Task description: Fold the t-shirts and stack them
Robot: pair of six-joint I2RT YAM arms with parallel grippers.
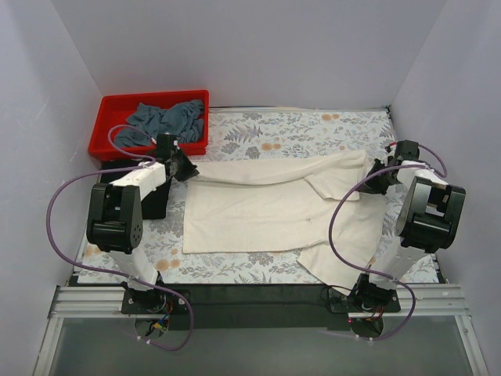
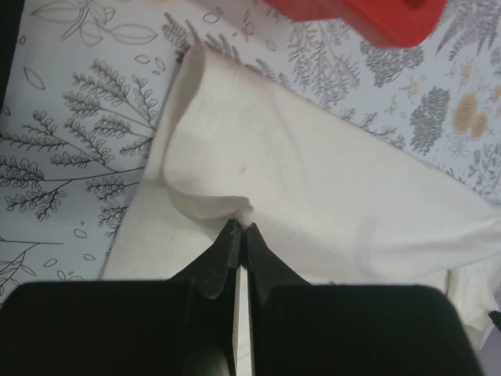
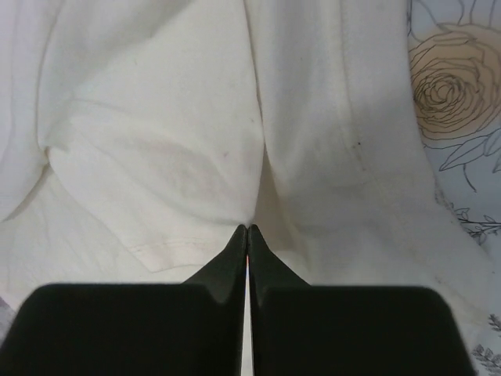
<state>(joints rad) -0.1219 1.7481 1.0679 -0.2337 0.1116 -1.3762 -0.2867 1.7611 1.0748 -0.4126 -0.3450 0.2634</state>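
Note:
The large cream-white t-shirt (image 1: pixel 266 207) lies spread on the floral tablecloth, its far edge folded over toward the middle. My left gripper (image 1: pixel 186 168) is at its far left corner and is shut on a pinch of the cloth (image 2: pixel 313 180), which bunches at the fingertips (image 2: pixel 241 227). My right gripper (image 1: pixel 374 174) is at the far right edge, shut on a crease of the same shirt (image 3: pixel 180 141), its tips (image 3: pixel 248 229) pressed into the cloth. The slate grey-blue t-shirt (image 1: pixel 168 119) lies crumpled in the red bin. A black folded shape (image 1: pixel 153 202), apparently the black shirt, lies partly hidden under my left arm.
The red plastic bin (image 1: pixel 109 106) stands at the far left corner, and its edge shows in the left wrist view (image 2: pixel 376 19). The floral tablecloth (image 1: pixel 297 129) covers the table. White walls close in on three sides. A lower corner of the cream shirt reaches the near right edge (image 1: pixel 329 266).

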